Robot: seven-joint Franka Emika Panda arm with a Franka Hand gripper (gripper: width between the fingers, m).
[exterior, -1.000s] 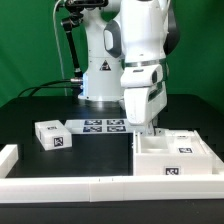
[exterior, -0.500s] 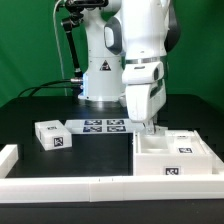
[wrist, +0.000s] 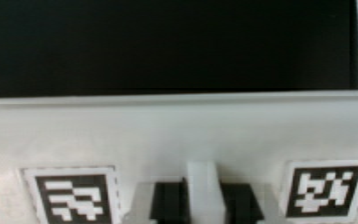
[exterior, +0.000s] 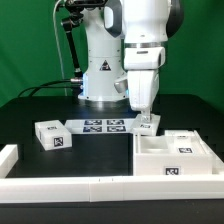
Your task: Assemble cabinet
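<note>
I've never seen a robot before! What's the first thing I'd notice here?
The big white robot arm in the middle, towering over the black table. Its gripper pinches a small tagged block just behind the large white cabinet box on the exterior view's right; another tagged block sits alone on that view's left.

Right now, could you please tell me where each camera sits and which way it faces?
Exterior view: off the arm, facing the robot's base across the table; arm and gripper show by the cabinet.
Wrist view: on the wrist, looking down past dark fingers at tagged white plastic.
Shared: the gripper and tagged white plastic.
</note>
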